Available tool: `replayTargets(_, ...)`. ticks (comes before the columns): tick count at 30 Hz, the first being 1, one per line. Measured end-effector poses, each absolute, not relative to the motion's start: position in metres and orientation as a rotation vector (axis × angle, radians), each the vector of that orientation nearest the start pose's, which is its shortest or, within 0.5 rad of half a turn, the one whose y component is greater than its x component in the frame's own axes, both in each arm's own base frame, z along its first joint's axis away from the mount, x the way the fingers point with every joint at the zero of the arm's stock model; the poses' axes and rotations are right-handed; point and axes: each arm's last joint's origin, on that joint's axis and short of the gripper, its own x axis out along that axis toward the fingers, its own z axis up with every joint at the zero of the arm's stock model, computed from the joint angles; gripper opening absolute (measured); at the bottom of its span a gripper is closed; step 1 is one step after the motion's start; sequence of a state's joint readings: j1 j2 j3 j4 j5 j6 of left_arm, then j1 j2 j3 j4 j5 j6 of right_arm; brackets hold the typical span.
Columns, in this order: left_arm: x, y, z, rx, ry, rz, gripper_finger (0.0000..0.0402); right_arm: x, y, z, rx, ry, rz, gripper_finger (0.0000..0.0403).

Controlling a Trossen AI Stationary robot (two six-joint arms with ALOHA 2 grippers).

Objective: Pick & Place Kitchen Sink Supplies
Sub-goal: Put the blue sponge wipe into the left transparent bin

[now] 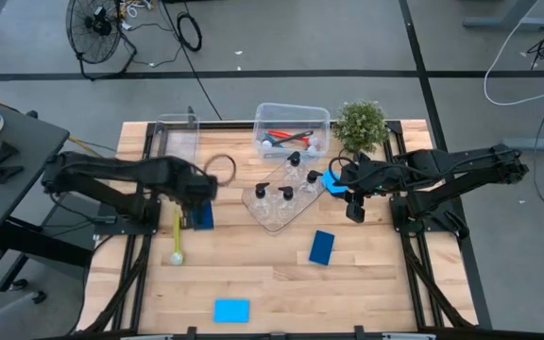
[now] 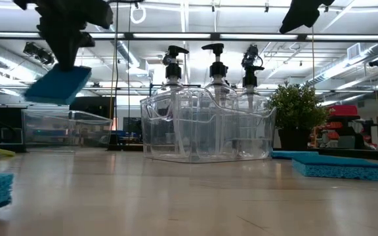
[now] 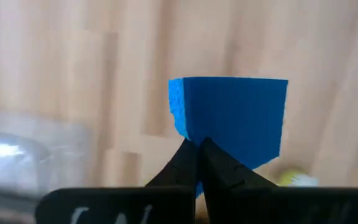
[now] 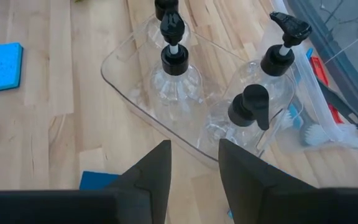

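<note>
My left gripper hangs above the table's left half, shut on a dark-blue sponge that also shows in the low view. A yellow-green brush lies flat on the table just beside it. My right gripper stands open and holds nothing, right of a clear tray in which several pump bottles stand upright. A light-blue sponge lies under it. Another dark-blue sponge and a light-blue one lie flat nearer the front edge. My left gripper pinches the dark-blue sponge between its two fingers at one edge. The fingers come from above, pointing nearly straight down. The sponge hangs below them, tilted, lifted clear of the table.
A clear bin stands at the far left. A second bin with brushes in it stands at the far middle, and a small potted plant right of it. Bare wood shows along the front edge.
</note>
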State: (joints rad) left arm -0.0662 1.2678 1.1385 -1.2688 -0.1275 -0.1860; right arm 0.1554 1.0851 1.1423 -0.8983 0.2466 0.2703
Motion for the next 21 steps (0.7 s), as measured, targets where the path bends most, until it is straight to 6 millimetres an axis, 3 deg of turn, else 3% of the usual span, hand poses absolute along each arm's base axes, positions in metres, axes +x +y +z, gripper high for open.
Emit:
replayTargets(10,0.173,0.035,0.316,0.007,1.208,0.626,0.0013,0.202,0.024,0.341,0.093,0.780,-0.193,0.0136)
replayTargets(21,0.156,0.076,0.321,0.164,1.263,0.939,0.0013,0.203,0.024,0.342,0.101,0.770,-0.201,0.0136)
